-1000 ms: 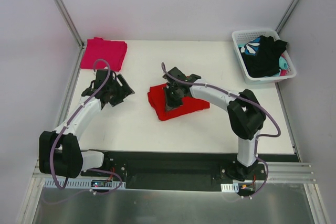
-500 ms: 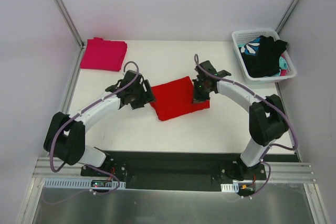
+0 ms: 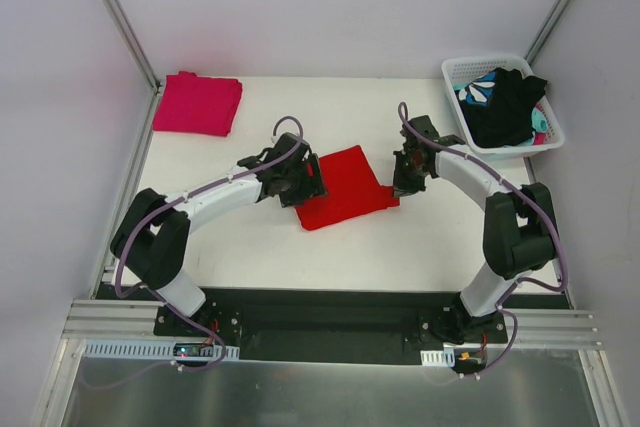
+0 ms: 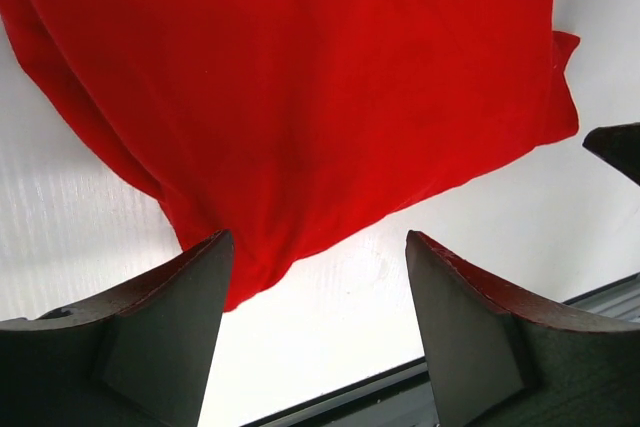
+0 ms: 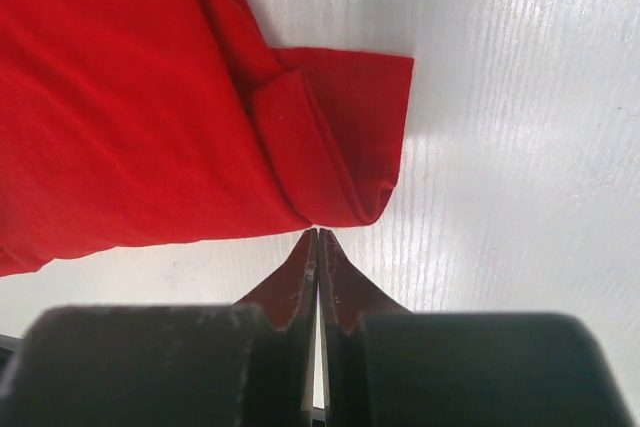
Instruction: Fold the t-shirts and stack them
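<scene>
Left hand (image 4: 315, 247), fingers apart, brackets the 9 o'clock edge of the folded bright red cloth t-shirt (image 3: 345, 187) at mid-counter, probably lining up a grip. Right hand (image 5: 318, 237), fingers together and empty, sits just off its 3 o'clock corner. Bare white counter (image 3: 400, 237) surrounds the shirt. Folded magenta-pink shirt (image 3: 198, 102) lies at 10 o'clock, and a white plastic basket (image 3: 505, 150) of dark garments at 2 o'clock.

1. Top view: bright, even, diffuse light from above. Only faint, soft shadows lie on the table (image 3: 250, 237) under the arms. Sharp throughout; the walls carry a slight lilac cast.
2. Left wrist view: table blown out to near white beside the red t-shirt (image 4: 300, 77). Cloth heavily saturated, little fold detail. The fingers (image 4: 150, 337) of the left gripper (image 4: 318, 242) are dark and soft-edged.
3. Right wrist view: glare streaks on the table at top right, ribbed texture visible. Shirt folds crisp. The body of the right gripper (image 5: 318, 247) at the bottom edge is out of focus.
</scene>
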{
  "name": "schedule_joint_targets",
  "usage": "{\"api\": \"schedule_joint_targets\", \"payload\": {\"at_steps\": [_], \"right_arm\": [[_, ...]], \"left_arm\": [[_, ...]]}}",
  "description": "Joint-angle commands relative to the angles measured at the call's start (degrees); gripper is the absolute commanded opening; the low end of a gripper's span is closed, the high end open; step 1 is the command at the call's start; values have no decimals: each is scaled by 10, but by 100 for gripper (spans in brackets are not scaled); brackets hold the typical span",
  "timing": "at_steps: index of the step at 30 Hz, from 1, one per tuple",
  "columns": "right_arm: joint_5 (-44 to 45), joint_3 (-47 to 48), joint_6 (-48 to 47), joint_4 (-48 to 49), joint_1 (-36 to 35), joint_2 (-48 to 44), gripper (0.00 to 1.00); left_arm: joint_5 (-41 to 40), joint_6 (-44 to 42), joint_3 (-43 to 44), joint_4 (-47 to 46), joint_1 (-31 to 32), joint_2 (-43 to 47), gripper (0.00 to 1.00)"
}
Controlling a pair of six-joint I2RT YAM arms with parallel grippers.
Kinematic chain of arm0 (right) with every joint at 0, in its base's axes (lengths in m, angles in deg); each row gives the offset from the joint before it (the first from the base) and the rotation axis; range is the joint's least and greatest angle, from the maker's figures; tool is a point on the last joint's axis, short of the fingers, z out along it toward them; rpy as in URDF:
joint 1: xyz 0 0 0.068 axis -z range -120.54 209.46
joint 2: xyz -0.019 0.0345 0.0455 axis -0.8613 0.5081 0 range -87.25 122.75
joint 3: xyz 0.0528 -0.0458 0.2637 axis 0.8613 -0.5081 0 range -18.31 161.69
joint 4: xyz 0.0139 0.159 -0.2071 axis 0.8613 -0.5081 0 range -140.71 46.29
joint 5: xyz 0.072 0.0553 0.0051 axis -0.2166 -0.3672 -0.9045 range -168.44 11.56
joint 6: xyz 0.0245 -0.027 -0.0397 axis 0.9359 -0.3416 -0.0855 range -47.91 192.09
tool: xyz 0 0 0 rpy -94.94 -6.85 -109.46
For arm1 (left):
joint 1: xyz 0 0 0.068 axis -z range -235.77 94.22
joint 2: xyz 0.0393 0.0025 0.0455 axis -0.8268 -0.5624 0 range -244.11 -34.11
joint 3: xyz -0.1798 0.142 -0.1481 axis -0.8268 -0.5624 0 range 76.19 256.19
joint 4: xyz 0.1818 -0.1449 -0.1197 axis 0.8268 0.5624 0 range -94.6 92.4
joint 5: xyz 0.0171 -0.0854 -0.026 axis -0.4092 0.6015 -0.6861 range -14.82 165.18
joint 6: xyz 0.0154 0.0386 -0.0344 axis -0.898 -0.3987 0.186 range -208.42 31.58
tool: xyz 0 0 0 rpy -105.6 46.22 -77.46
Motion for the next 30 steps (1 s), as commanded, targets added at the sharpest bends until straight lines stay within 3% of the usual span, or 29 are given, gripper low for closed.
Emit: {"api": "schedule_joint_targets", "payload": {"at_steps": [1, 6, 9, 13, 17, 18, 20, 23, 30], "right_arm": [[4, 17, -18, -5, 1, -3, 1], [-34, 26, -7, -3, 1, -26, 1], [-47, 32, -3, -9, 0, -51, 3], [-68, 20, -2, -16, -2, -85, 14], [-88, -19, 0, -11, -4, -123, 20], [-91, -24, 3, -8, -4, -134, 21], [-103, -37, 2, -4, -5, -145, 22], [-110, -52, -3, -6, -6, -160, 23], [-138, -94, -3, -3, -7, -196, 23]], "left_arm": [[-19, 14, 3, 0, 5, -2, 69], [-30, 2, -4, 1, -17, 9, 70], [-21, -23, -2, 2, -72, 17, 69], [-37, -79, 60, 34, -160, 12, 70], [-173, -170, 149, 46, -213, -19, 70], [-254, -189, 167, 39, -217, -31, 70], [-277, -253, 226, 11, -226, -79, 70], [-315, -282, 299, -8, -247, -147, 71], [-224, -249, 380, -55, -334, -266, 71]]}}
